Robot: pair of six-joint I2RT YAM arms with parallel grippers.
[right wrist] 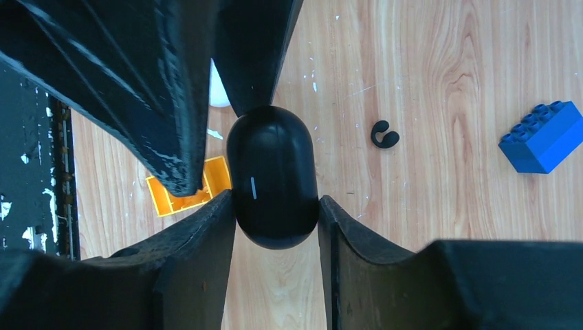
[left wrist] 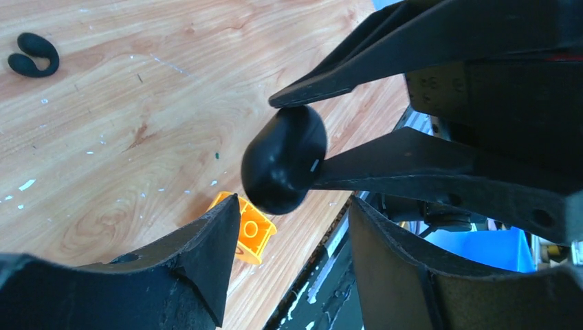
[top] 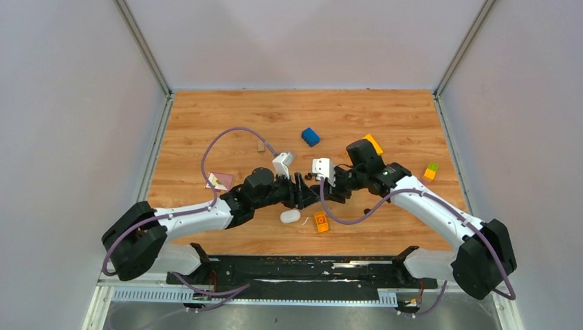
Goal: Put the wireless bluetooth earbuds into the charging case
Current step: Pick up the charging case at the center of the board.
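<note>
Right gripper is clamped on the charging case, a black oval pebble with a thin indicator slit facing the wrist cam. Fingers press on both long sides, and the case is held up off the table.

Left gripper is partly open with nothing in it. Its tips sit at the case's free end, one touching, the other just beside it with a gap.

One earbud — black, C-shaped — lies on the wood, apart from the case, between it and the blue brick.

Orange block and a white oval piece lie on the table below the grippers, towards the near edge.
</note>
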